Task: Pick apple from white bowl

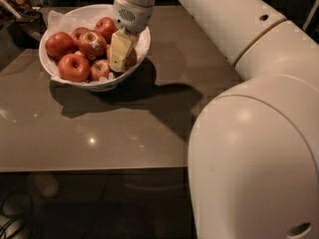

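The white bowl (65, 78) stands at the table's far left, lined with crinkled white paper and holding several red apples. My gripper (120, 53) reaches down from above into the right side of the bowl, its pale yellow tip low among the fruit. A brownish bit of an apple (133, 59) shows just right of the tip; the rest of it is hidden behind the gripper. I cannot pick out a pale yellow-green apple among the visible fruit. A small reddish apple (99, 68) lies just left of the tip.
Deep red apples (74, 66) fill the bowl's left and middle. The brown glossy table (124, 128) runs to a front edge below. My own white arm (254, 148) fills the right of the view. Dark clutter (22, 6) sits at the far left corner.
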`<state>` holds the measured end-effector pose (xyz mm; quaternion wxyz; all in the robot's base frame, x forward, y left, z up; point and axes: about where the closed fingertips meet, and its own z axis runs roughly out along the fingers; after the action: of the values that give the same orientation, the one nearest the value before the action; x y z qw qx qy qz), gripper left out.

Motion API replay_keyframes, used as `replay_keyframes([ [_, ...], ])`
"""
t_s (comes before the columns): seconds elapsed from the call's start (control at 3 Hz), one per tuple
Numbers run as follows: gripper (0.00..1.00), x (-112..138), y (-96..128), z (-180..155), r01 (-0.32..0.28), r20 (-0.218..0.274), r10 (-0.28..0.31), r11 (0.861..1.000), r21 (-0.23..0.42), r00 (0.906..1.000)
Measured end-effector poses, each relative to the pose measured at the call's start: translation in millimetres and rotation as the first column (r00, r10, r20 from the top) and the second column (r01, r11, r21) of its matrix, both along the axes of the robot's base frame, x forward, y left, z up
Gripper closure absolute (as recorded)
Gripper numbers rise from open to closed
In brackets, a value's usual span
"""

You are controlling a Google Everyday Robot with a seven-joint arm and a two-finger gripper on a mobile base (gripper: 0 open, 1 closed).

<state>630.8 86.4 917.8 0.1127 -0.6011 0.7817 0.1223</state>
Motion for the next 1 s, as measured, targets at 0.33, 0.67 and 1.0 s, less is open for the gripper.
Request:
replay_keyframes([
  [0.33,0.59,0.1,0.1,-0.2,0.0,0.0,0.0,1.0,0.0,1.0],
  [0.67,0.82,0.1,0.1,-0.2,0.0,0.0,0.0,1.0,0.0,1.0],
  [1.0,1.0,0.1,0.1,-0.2,0.0,0.0,0.0,1.0,0.0,1.0],
])
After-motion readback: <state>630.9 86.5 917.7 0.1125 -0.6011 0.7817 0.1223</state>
